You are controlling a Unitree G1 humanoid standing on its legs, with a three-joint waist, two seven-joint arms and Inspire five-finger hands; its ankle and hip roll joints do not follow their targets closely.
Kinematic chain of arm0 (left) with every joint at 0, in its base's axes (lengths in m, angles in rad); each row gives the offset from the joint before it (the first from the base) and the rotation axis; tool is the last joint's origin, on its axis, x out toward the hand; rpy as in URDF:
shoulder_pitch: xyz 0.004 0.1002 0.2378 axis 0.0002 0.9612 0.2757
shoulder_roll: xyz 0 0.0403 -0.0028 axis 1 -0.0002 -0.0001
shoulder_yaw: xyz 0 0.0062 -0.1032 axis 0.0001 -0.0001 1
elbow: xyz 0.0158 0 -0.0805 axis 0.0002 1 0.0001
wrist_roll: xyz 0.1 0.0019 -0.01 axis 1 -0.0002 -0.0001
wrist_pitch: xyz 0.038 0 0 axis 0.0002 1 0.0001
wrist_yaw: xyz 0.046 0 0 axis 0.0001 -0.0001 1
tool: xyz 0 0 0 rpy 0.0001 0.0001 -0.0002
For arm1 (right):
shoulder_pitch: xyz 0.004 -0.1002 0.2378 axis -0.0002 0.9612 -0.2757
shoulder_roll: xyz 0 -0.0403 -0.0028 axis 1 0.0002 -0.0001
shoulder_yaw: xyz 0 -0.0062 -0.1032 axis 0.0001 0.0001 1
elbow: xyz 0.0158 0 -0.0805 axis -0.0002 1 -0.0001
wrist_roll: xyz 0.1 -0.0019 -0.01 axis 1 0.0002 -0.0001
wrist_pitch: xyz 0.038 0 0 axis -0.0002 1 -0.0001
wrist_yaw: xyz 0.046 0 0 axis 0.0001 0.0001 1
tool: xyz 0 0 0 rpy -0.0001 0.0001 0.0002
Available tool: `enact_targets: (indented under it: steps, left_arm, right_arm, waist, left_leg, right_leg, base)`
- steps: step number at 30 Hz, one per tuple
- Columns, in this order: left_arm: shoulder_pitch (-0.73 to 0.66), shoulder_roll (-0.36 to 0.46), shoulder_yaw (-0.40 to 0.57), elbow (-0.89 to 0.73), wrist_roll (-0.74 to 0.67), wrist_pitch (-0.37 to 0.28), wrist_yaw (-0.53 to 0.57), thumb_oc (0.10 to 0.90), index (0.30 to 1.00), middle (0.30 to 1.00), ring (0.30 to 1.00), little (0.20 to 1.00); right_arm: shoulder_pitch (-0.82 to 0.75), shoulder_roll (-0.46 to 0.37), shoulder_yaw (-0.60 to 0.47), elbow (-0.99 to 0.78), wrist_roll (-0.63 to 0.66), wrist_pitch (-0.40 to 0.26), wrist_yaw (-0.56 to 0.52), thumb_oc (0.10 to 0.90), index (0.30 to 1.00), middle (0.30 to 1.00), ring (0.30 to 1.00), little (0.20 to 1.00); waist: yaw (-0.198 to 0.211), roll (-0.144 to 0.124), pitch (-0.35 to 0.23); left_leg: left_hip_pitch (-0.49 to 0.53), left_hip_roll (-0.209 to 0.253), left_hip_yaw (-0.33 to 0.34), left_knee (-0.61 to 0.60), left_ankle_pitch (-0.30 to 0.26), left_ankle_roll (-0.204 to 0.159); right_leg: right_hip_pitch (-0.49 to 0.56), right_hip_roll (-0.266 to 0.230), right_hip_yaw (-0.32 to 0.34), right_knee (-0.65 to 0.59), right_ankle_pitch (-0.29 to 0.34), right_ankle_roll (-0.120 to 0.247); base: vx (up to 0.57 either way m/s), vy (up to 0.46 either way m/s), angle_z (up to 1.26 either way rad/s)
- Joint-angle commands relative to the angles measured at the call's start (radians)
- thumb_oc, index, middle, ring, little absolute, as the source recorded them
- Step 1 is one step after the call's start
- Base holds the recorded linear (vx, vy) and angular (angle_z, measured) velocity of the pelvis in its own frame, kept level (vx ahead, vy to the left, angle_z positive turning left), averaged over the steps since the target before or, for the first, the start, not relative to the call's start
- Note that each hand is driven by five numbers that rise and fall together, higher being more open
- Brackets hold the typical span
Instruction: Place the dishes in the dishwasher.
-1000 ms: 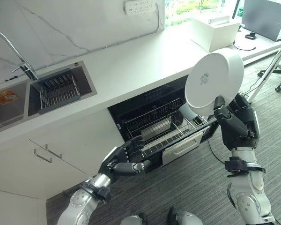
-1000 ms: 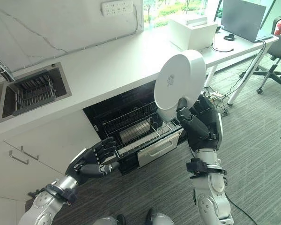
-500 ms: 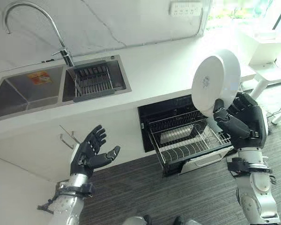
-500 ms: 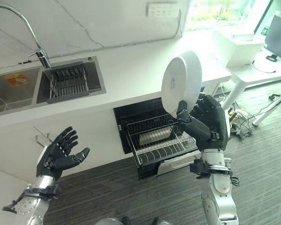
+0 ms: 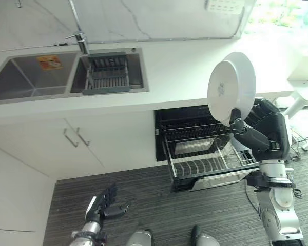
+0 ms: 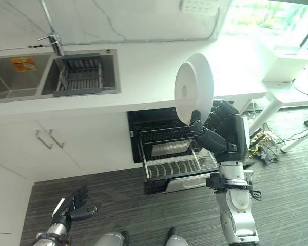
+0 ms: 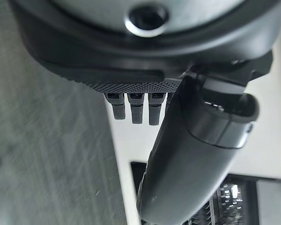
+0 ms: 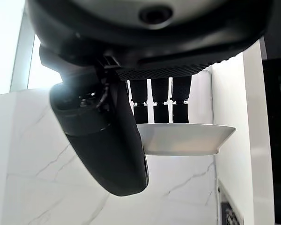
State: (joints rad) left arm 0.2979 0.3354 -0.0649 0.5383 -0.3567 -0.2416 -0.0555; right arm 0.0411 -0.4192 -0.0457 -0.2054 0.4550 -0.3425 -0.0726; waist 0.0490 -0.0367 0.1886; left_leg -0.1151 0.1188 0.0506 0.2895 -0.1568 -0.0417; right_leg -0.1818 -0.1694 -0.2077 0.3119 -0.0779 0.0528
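Left hand (image 5: 107,203) low near floor, fingers relaxed, empty. My right hand (image 5: 259,132) pinches plate (image 5: 231,88) by rim, upright above pulled-out dishwasher rack (image 5: 208,160). Risk I see: thin edge grip slips, plate drops onto rack.

White tabletop (image 5: 185,77) with double sink (image 5: 25,77) set in; dark drainer rack (image 5: 107,73) sits in sink's right basin, tap (image 5: 79,36) behind. Below tabletop, dishwasher rack (image 5: 210,159) pulled out over striped grey floor (image 5: 143,205).
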Motion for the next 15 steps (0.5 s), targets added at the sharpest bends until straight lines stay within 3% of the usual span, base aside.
enact_targets:
  steps: [1, 3, 4, 7, 15]
  left_arm:
    - [-0.075, 0.012, 0.043, -0.024, -0.083, -0.086, -0.041, 0.800, 0.900, 0.900, 0.900, 0.900]
    - [-0.088, -0.016, 0.058, 0.034, -0.096, -0.078, -0.071, 0.800, 0.900, 0.900, 0.900, 0.900]
    - [-0.093, -0.023, 0.060, 0.051, -0.097, -0.081, -0.074, 0.800, 0.900, 0.900, 0.900, 0.900]
    - [-0.094, -0.045, 0.063, 0.129, -0.116, -0.094, -0.072, 0.800, 0.900, 0.900, 0.900, 0.900]
    - [-0.098, -0.053, 0.116, 0.243, -0.073, -0.103, -0.083, 0.800, 0.900, 0.900, 0.900, 0.900]
  right_arm:
    - [-0.085, -0.052, -0.093, -0.114, 0.048, -0.084, 0.007, 0.400, 0.300, 0.300, 0.300, 0.300]
    - [-0.069, -0.072, -0.118, -0.124, 0.012, -0.074, 0.006, 0.400, 0.300, 0.300, 0.300, 0.300]
    - [-0.066, -0.076, -0.122, -0.124, -0.005, -0.076, 0.007, 0.400, 0.300, 0.300, 0.300, 0.300]
    - [-0.080, -0.119, -0.119, -0.110, -0.111, -0.072, 0.013, 0.400, 0.300, 0.300, 0.300, 0.300]
    - [-0.056, -0.190, -0.091, -0.059, -0.327, -0.070, 0.037, 0.400, 0.300, 0.300, 0.300, 0.300]
  waist:
    - [-0.015, 0.000, -0.068]
    - [-0.038, 0.006, -0.071]
    - [-0.043, 0.008, -0.073]
    - [-0.039, 0.013, -0.077]
    - [-0.033, 0.004, -0.086]
  left_leg:
    - [0.017, 0.104, 0.113, 0.010, -0.037, -0.058]
    - [0.011, 0.145, 0.199, 0.010, -0.015, -0.071]
    - [0.008, 0.150, 0.203, 0.010, -0.011, -0.075]
    - [0.002, 0.108, 0.154, 0.010, -0.028, -0.072]
    - [0.003, 0.086, 0.136, 0.010, -0.045, -0.070]
  right_leg:
    - [0.051, -0.030, 0.008, -0.012, -0.076, 0.087]
    - [0.055, -0.039, -0.032, -0.012, -0.078, 0.085]
    - [0.055, -0.040, -0.040, -0.012, -0.078, 0.084]
    - [0.052, -0.035, -0.033, -0.012, -0.080, 0.083]
    - [0.052, -0.063, -0.044, -0.012, -0.068, 0.106]
  base:
    - [-0.02, -0.124, 0.38]
    - [-0.06, -0.106, 0.28]
    - [-0.04, -0.062, 0.59]
    - [-0.03, 0.015, 0.43]
    - [-0.01, 0.046, 0.04]
